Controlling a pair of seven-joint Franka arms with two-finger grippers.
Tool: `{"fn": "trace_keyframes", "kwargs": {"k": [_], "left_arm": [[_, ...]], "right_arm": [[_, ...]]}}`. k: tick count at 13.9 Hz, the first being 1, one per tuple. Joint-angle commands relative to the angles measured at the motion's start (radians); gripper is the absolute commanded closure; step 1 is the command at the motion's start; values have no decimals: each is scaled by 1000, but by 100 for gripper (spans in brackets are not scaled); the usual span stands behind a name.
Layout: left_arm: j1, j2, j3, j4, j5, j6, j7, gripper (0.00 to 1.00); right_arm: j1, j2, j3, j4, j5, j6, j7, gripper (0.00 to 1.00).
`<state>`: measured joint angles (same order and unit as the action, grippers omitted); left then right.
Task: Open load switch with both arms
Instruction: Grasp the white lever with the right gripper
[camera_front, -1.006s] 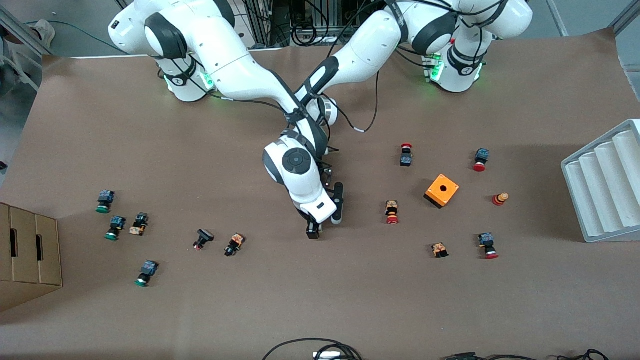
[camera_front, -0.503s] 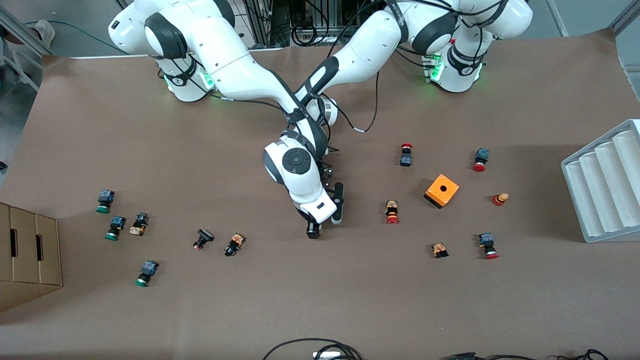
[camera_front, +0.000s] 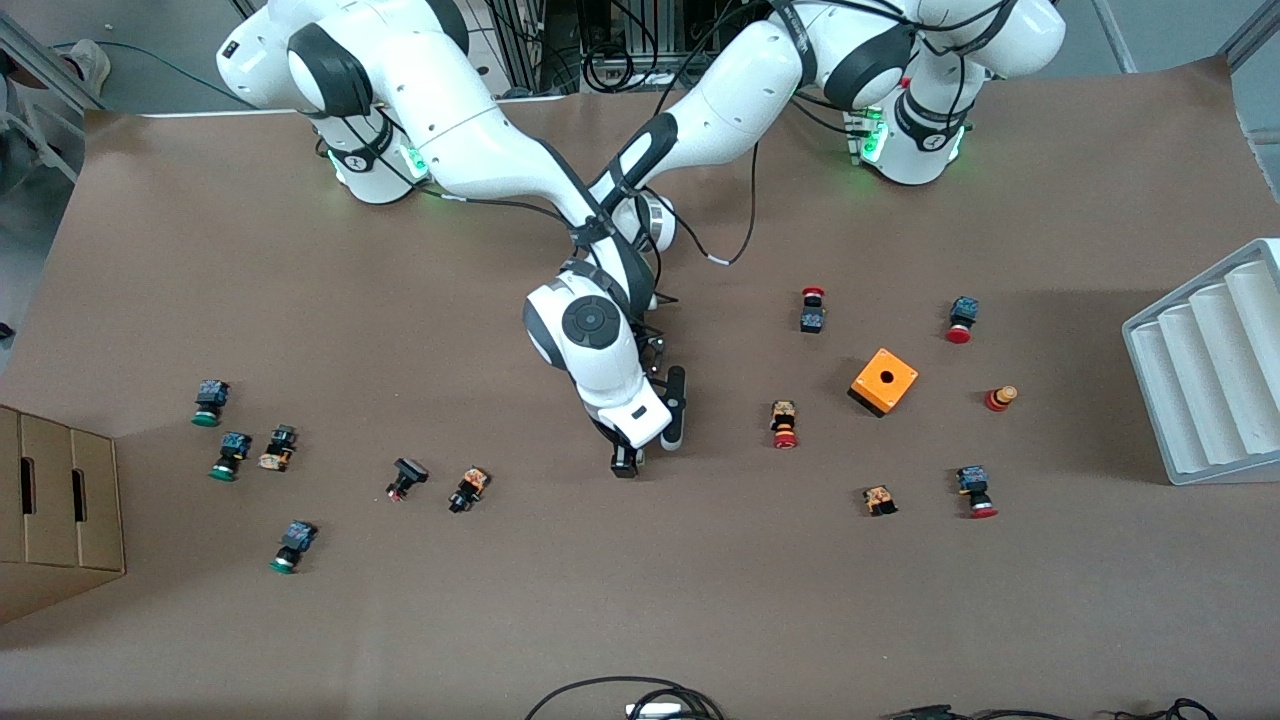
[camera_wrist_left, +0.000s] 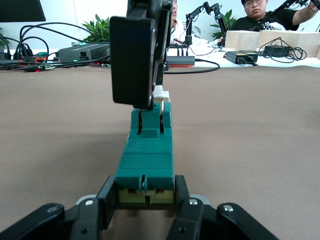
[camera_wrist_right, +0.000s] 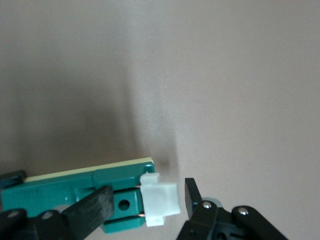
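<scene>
The load switch (camera_wrist_left: 145, 160) is a narrow green block held just above the brown table. My left gripper (camera_wrist_left: 145, 194) is shut on one end of it. At the other end is the white sliding piece (camera_wrist_right: 161, 200). My right gripper (camera_wrist_right: 146, 200) comes down from above and straddles that piece, open, with a gap between the piece and one finger (camera_wrist_right: 192, 195). In the front view the right gripper (camera_front: 625, 460) is over the table's middle. The right arm's hand hides the switch and the left gripper there.
An orange box with a hole (camera_front: 884, 381) and several red push-buttons (camera_front: 784, 424) lie toward the left arm's end. Green push-buttons (camera_front: 229, 455) and a cardboard box (camera_front: 55, 510) are toward the right arm's end. A grey ribbed tray (camera_front: 1210, 370) sits at the table's edge.
The right arm's hand has shifted very slightly over the table's middle. The left arm and the things on the table have not moved.
</scene>
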<state>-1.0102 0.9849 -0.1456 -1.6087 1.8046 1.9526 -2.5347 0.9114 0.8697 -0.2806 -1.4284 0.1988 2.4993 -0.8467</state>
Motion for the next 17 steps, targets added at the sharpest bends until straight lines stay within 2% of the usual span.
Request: {"fn": "trace_keyframes", "kwargs": {"k": [1, 10, 14, 17], "left_arm": [[5, 46, 11, 20, 4, 26, -18, 48], [5, 46, 9, 21, 4, 26, -16, 48], [5, 46, 9, 21, 4, 26, -16, 48], [5, 46, 11, 23, 4, 26, -15, 48]], "right_arm": [[7, -3, -14, -3, 27, -5, -5, 36], [9, -5, -12, -17, 25, -8, -5, 38], [10, -6, -12, -18, 24, -26, -5, 45], [10, -12, -12, -17, 22, -39, -6, 46]]}}
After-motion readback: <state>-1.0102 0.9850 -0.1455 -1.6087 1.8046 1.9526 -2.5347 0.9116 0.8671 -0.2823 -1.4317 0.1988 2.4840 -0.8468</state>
